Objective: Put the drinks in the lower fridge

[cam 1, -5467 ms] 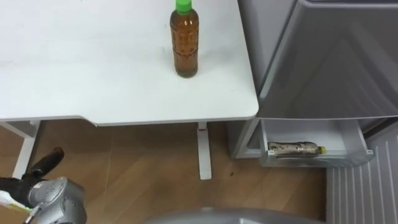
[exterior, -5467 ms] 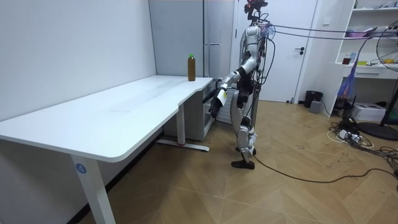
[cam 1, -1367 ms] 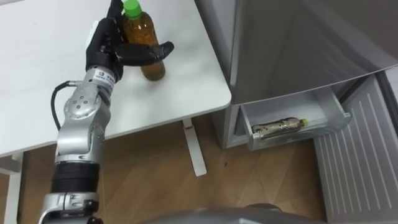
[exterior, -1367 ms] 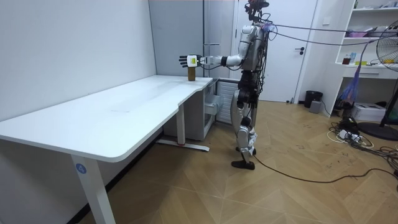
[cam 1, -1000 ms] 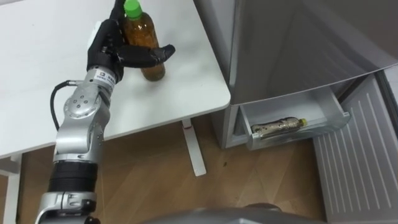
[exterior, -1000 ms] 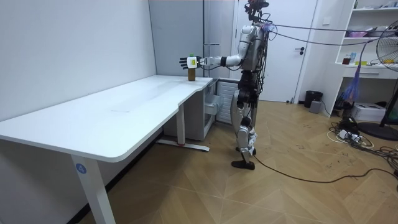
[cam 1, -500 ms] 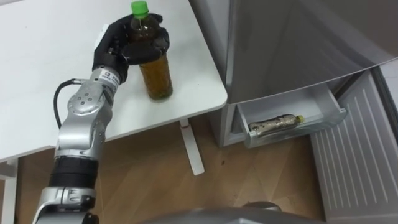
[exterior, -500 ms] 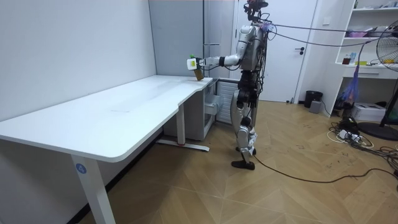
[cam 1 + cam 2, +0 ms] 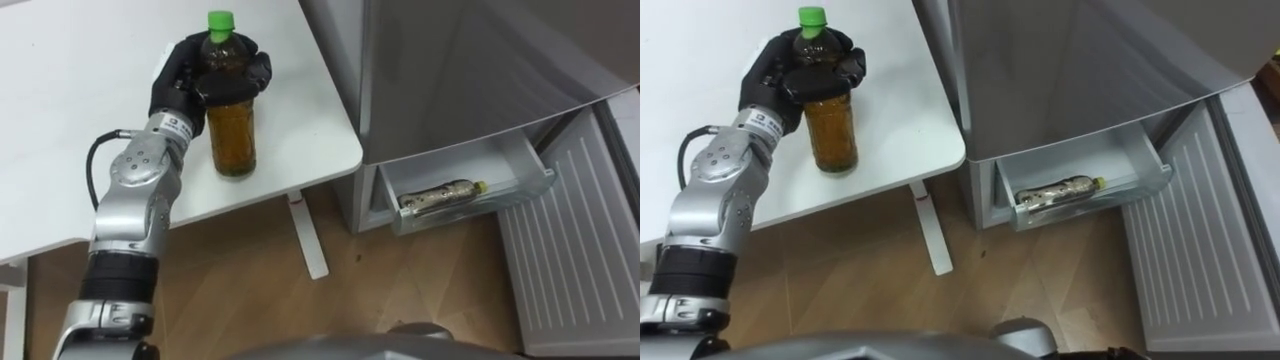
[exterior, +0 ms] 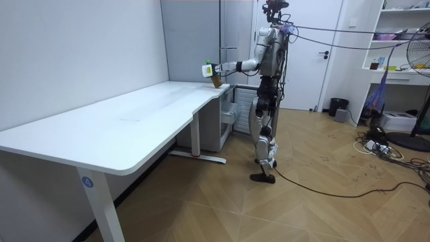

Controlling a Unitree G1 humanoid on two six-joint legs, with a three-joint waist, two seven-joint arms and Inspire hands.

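In the left eye view the left hand (image 9: 205, 75) is curled round the shoulder of a brown drink bottle (image 9: 230, 135) with a green cap. The bottle is tilted, its base towards the robot, near the right front corner of the white table (image 9: 80, 100); whether its base rests on the top or hangs just above it I cannot tell. In the right eye view the fridge (image 9: 1070, 70) stands just beside the table's right edge. Its lower drawer (image 9: 1110, 200) is pulled out, and a second bottle (image 9: 1058, 190) lies on its side inside. In the room view the robot stands upright at the table's far end beside the fridge, its left arm stretched out over that corner towards the room view's left. By my reading one drink is already stowed. The one in hand is gripped but not yet carried across, lowered into the drawer and let go.
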